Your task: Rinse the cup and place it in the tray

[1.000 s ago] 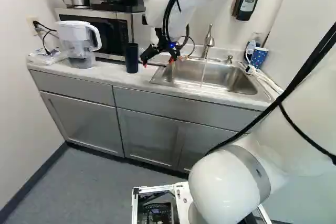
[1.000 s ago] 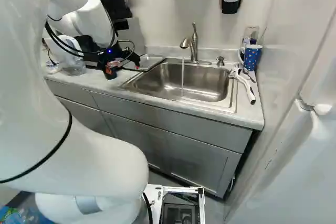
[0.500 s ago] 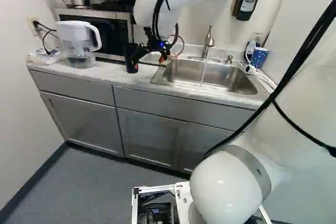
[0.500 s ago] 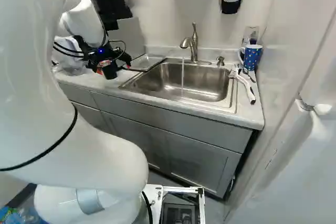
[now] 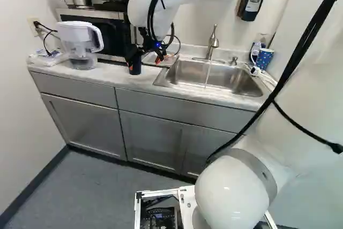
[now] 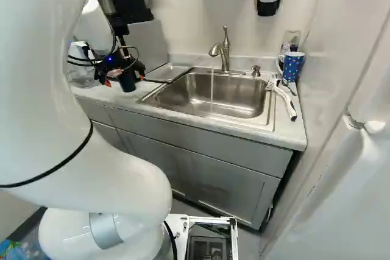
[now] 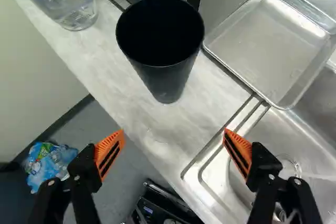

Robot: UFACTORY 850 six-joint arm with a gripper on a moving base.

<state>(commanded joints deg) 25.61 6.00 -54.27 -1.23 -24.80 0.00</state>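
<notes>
Moved hand [image 7: 174, 134] leftward in both base views, closer to black tumbler [image 7: 166, 80]; kept base in place, left tumbler upright on counter [image 7: 152, 121], between water pitcher [image 5: 80, 41] and sink [image 6: 196, 92]. Holding hand open, gripping nothing, with orange pads [image 7: 111, 148] well apart, likely to pass either side of tumbler ahead. Leaving faucet [image 6: 225, 56] running into sink, presumably ready for rinse. Resting at sink's edge: metal tray [image 7: 268, 45], probably near enough for easy placing afterwards; to close on tumbler first.

Tray [image 7: 268, 45] beside sink [image 6: 210, 94] (cup [image 7: 161, 59] nearby)
</notes>
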